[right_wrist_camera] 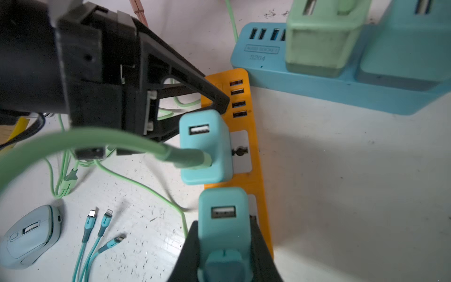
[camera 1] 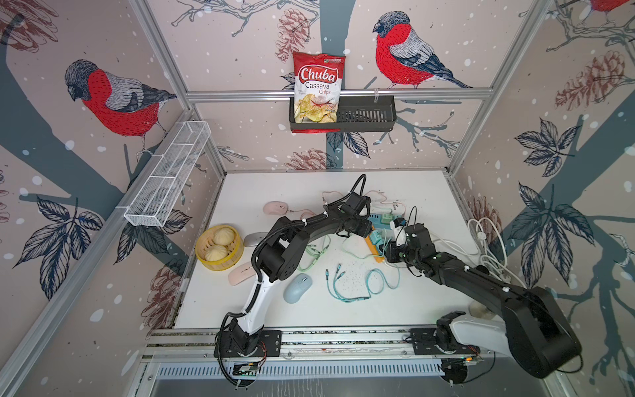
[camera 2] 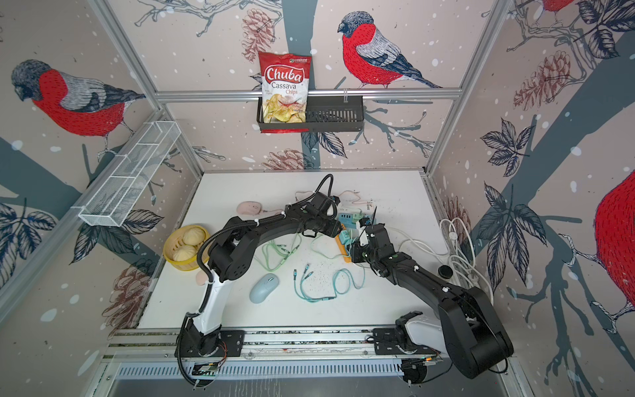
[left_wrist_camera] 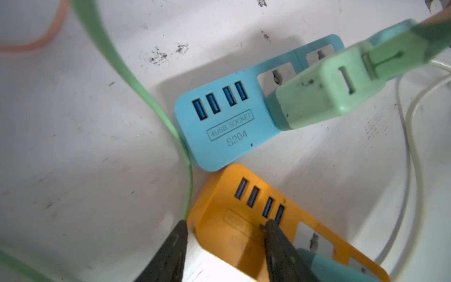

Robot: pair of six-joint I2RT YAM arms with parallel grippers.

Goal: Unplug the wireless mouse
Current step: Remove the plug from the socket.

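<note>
The right gripper (right_wrist_camera: pixel 223 227) pinched a teal charger (right_wrist_camera: pixel 223 202) seated in the orange strip (right_wrist_camera: pixel 256 185), with a teal plug (right_wrist_camera: pixel 224 266) in its port. The left gripper (left_wrist_camera: pixel 225 225) stood spread, one tip on the strip's face by the USB ports (right_wrist_camera: pixel 238 97), seemingly bracing it. The blue mouse (right_wrist_camera: pixel 29 236) lay well apart on the table (right_wrist_camera: pixel 341 195), with the teal cable tips (right_wrist_camera: pixel 102 219) loose beside it. The mouse end therefore looked free, and pulling the charger out was not yet done.

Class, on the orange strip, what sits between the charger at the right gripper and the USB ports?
Another teal charger, green cable plugged in; right wrist view.
</note>
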